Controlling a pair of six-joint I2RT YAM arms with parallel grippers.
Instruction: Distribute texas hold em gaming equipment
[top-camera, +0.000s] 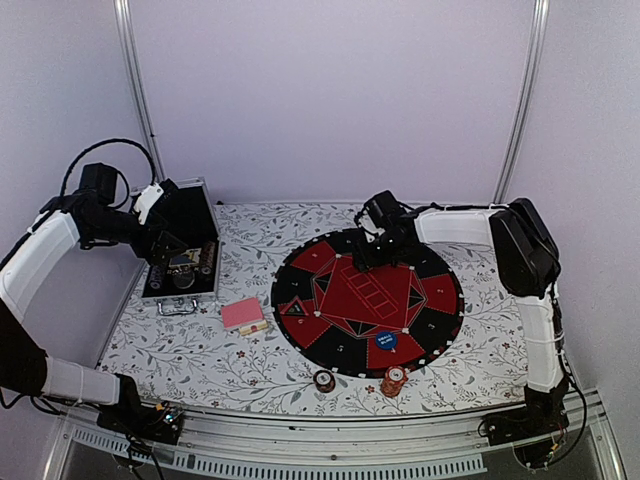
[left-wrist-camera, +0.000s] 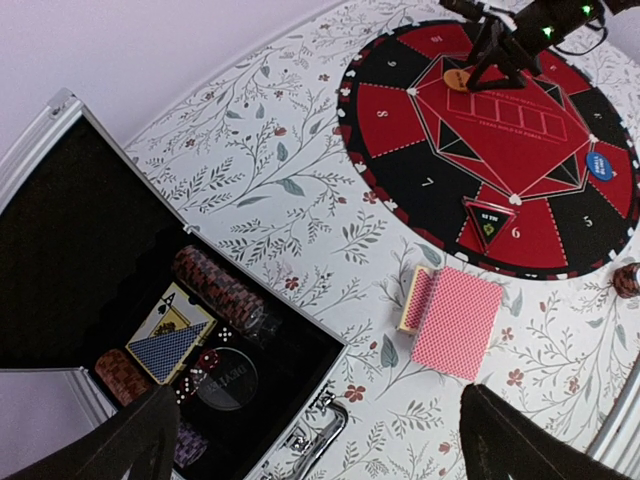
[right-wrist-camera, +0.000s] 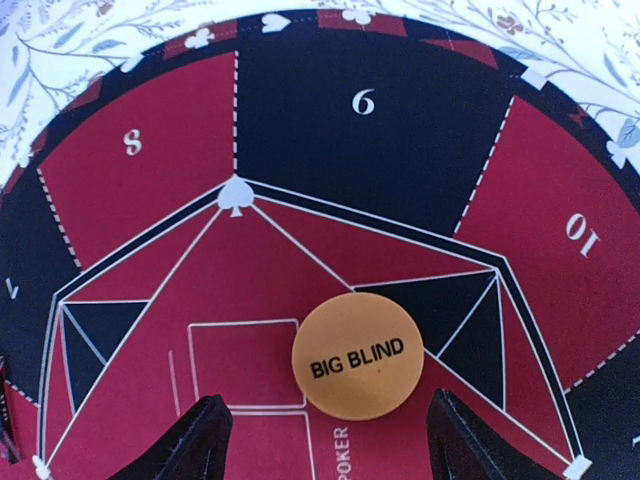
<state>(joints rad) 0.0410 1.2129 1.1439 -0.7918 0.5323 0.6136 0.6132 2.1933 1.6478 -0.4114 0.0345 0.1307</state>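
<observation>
My right end effector (right-wrist-camera: 335, 440) hangs with its fingers spread, holding nothing. The orange disc (right-wrist-camera: 357, 355) lies flat on the mat (right-wrist-camera: 360, 150) between them, touching neither. If I pull away at a slant, a fingertip could catch its rim and skid it across the printed lines. My left end effector (left-wrist-camera: 310, 440) gapes wide above the open case (left-wrist-camera: 40, 140); a careless descent could scatter the chips stacked inside. The pink-backed cards (left-wrist-camera: 455, 320) sit on the worktop between case and mat. The disc reads "BIG BLIND"; the mat shows 8, 9, 10 and "POKER". The blue disc (left-wrist-camera: 600, 165) has lettering too small to read.
</observation>
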